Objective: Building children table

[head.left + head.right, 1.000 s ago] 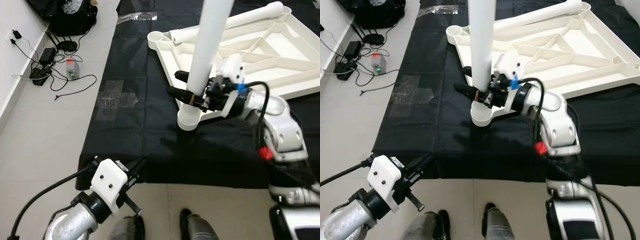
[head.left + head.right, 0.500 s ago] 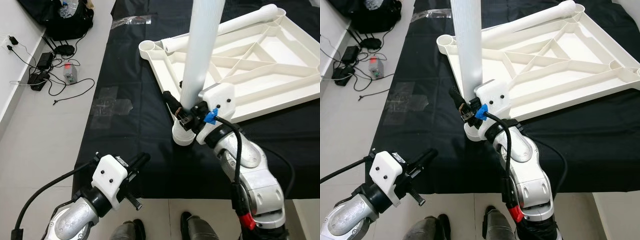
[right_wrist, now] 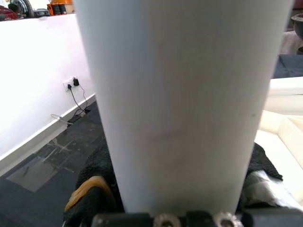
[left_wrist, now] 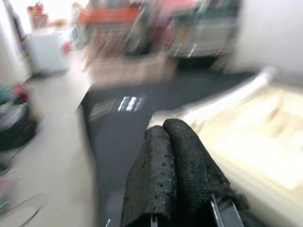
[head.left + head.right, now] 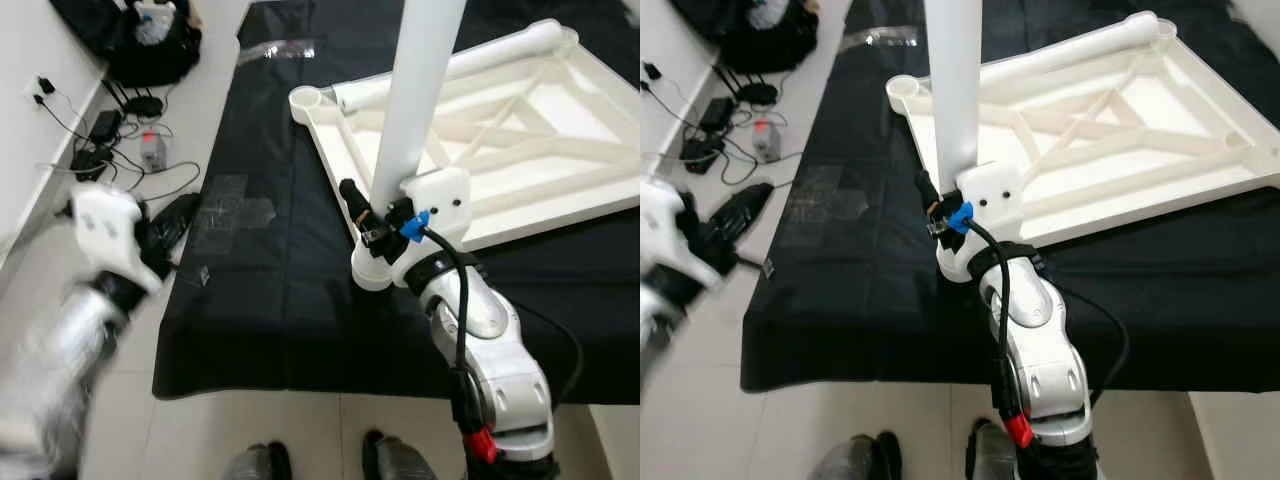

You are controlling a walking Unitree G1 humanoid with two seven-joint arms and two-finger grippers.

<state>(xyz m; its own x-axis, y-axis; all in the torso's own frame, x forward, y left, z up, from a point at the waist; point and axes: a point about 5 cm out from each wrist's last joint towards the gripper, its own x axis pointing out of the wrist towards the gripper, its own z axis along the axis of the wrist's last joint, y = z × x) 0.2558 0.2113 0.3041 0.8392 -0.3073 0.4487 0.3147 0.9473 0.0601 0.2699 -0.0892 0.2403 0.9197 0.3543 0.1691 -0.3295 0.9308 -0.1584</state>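
A white leg (image 5: pixel 415 110) and white tabletop (image 5: pixel 520 130) lie on a black mat (image 5: pixel 260 270) over pale grey floor (image 5: pixel 190 120).

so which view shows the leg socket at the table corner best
The left eye view: the socket sits at the table corner with the upright leg standing in it, right tool clamped just above. The right eye view shows the same, partly behind the wrist. The right wrist view has the leg close up.
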